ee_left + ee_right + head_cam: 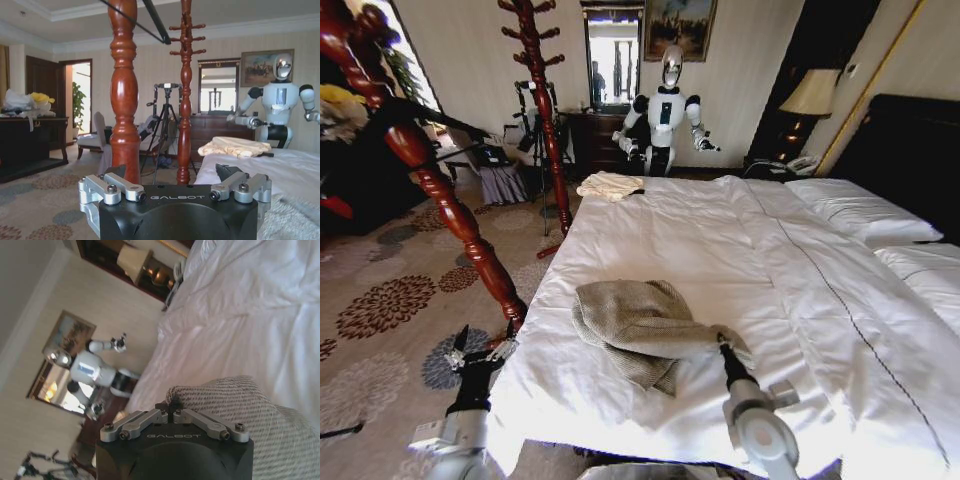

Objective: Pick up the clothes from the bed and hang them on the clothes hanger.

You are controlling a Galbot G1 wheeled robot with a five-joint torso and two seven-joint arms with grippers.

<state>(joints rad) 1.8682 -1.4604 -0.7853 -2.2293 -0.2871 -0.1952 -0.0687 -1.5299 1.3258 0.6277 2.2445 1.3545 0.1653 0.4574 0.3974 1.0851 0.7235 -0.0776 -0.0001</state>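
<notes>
Floral carpet (390,300), cream walls (480,50), framed mirror (614,55), bedside lamp (812,93)

Open white duvet surrounds the cardigan (640,325), while the coat stand (470,235) crowds the bed (800,270)'s left edge

My cardigan (638,325) at twelve o'clock is grey-beige, coarsely ribbed. The duvet (720,260) is white with a thin dark stitched line. At ten o'clock the coat stand (450,210) is reddish-brown; the carpet (380,310) shows dark floral medallions on beige.
</notes>
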